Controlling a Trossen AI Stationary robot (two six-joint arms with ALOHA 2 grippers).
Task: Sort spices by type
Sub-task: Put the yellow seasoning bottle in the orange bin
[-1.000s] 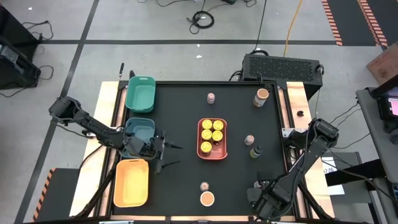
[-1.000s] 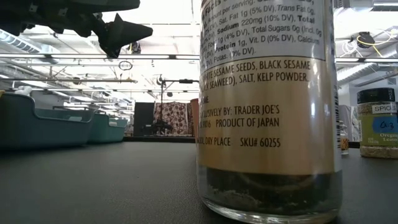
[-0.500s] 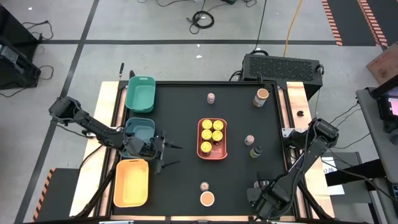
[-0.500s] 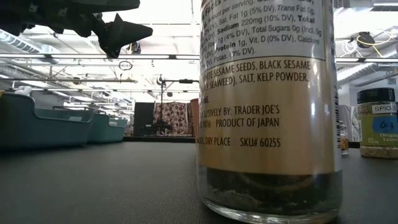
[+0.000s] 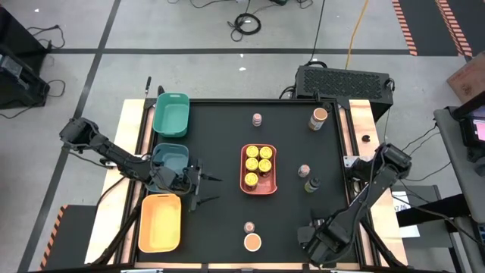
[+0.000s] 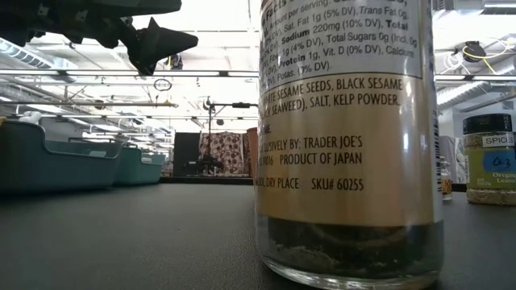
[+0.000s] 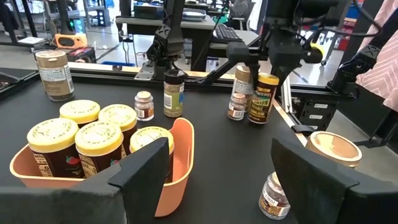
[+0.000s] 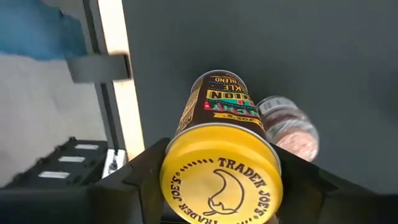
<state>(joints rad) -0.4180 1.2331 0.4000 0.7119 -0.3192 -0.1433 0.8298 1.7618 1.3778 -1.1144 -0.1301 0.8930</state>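
Observation:
My right gripper is shut on a yellow-lidded spice jar with a black-and-yellow label, near the table's front right. A small pinkish-lidded jar stands right beside it. Five yellow-lidded jars stand in the coral tray at mid-table. Other jars stand singly: tan-lidded, pinkish, dark. My left gripper waits open above the table's left side, touching nothing. My right gripper pinches the jar at its yellow lid, one finger against each side of the lid's rim. The fingers come from above, pointing down. The jar stays upright below them; whether its base is off the table I cannot tell.
Green, teal and yellow trays line the table's left edge. A large jar stands close before the low camera, another to its right. Bare black tabletop lies between the trays and the coral tray.

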